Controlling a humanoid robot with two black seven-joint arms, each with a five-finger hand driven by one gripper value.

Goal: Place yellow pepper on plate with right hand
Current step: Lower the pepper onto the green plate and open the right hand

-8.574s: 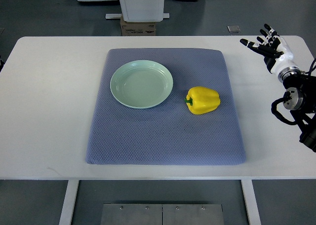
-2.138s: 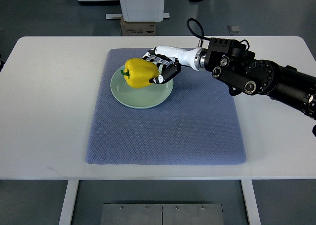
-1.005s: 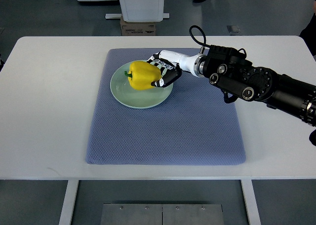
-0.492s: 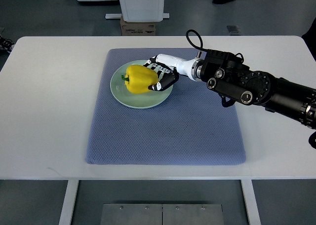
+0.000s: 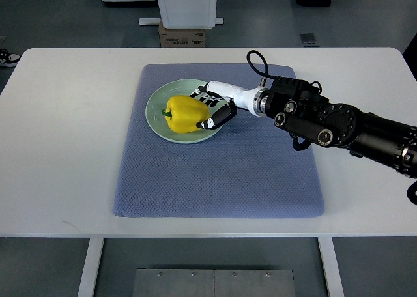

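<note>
White surface (image 5: 65, 147) under a blue-grey mat (image 5: 215, 180), green plate (image 5: 156, 100) near its far left. Right hand (image 5: 216, 107) from the right, fingers (image 5: 210, 124) curled around the yellow pepper (image 5: 184, 113) on the plate.

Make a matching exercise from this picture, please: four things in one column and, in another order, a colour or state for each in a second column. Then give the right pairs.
1. yellow pepper
2. plate
3. mat
4. right hand

A. pale green, round
B. fingers curled around the pepper
C. blue-grey, spread on the white table
D. over the plate, stem pointing to the picture's left

Pairs: 1-D, 2-A, 3-C, 4-B
</note>
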